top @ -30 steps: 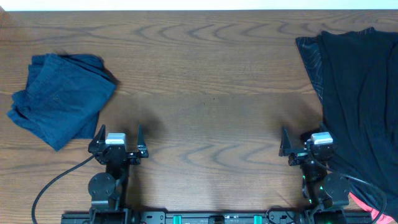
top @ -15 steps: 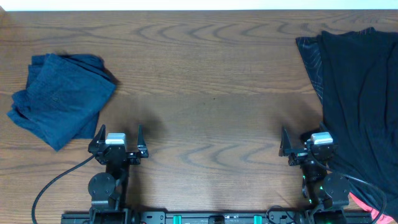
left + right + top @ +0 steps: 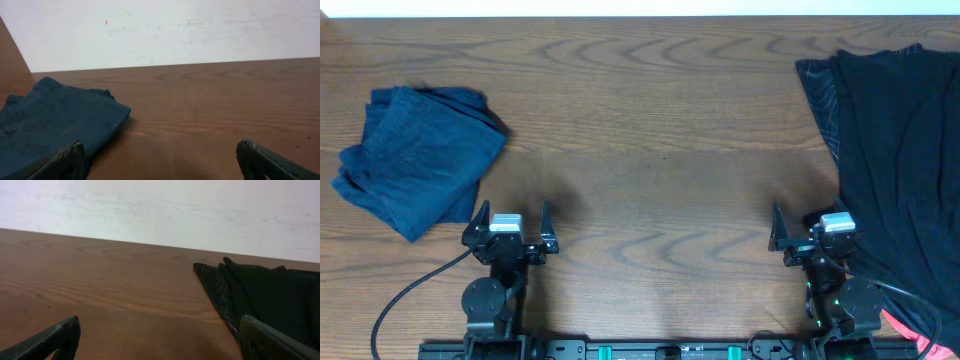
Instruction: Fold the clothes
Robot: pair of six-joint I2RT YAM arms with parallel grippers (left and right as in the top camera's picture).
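Note:
A folded dark blue garment (image 3: pixel 415 160) lies at the table's left; it shows in the left wrist view (image 3: pixel 50 120) too. A heap of black clothes (image 3: pixel 900 160) covers the right side, with a striped edge at its left; the right wrist view (image 3: pixel 260 295) shows it. My left gripper (image 3: pixel 510 222) is open and empty near the front edge, just right of the blue garment (image 3: pixel 160 162). My right gripper (image 3: pixel 810 228) is open and empty beside the black heap's left edge (image 3: pixel 160 340).
The wooden table (image 3: pixel 650 150) stretches between the two piles. A white wall (image 3: pixel 165 30) stands behind the far edge. A pink bit of cloth (image 3: pixel 910 340) and cables lie by the right arm's base.

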